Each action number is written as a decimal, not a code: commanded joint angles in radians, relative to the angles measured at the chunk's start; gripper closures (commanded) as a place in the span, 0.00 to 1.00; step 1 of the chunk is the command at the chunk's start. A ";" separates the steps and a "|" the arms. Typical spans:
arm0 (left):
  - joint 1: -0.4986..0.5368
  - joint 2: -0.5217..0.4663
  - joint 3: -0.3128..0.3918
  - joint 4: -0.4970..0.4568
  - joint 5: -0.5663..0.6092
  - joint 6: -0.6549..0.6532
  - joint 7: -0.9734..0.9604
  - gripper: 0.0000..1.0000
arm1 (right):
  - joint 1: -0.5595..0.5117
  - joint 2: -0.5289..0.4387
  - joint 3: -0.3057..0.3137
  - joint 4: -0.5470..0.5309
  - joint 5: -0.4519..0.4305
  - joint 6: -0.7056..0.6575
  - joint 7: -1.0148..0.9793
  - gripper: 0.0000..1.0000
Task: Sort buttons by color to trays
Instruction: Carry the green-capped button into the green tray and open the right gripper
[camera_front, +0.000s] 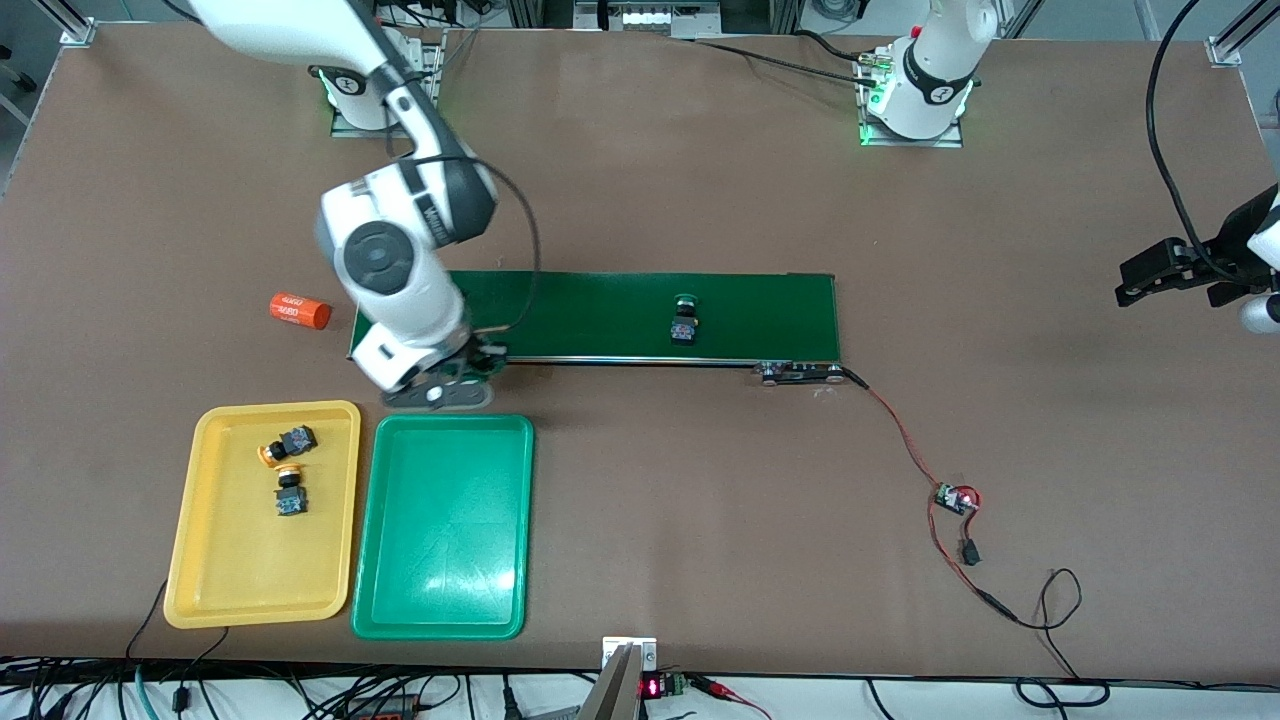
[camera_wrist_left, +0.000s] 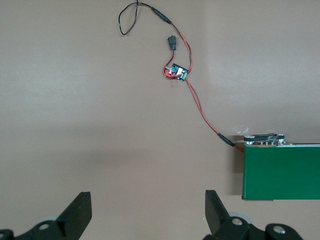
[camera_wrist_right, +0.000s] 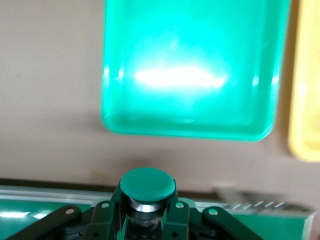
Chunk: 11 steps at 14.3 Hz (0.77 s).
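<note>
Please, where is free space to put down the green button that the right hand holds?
The green tray is bare inside, bordered by the yellow tray and the conveyor belt. The yellow tray is crowded toward the belt, where two yellow buttons lie.

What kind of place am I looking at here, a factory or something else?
Most likely a robotics lab or test bench rather than a factory. Two robot arms are bolted to one brown table, a short green conveyor belt lies on it with loose wiring to a small circuit board, and cables hang off the table's edge.
</note>
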 joint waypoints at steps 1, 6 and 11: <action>0.004 0.006 0.003 0.020 -0.025 -0.011 0.017 0.00 | -0.086 0.114 0.013 0.121 0.001 -0.012 -0.135 0.94; 0.003 0.006 0.001 0.020 -0.025 -0.011 0.017 0.00 | -0.159 0.289 0.020 0.301 0.007 0.036 -0.197 0.93; 0.001 0.006 -0.004 0.020 -0.027 -0.011 0.017 0.00 | -0.168 0.366 0.019 0.301 0.007 0.186 -0.209 0.93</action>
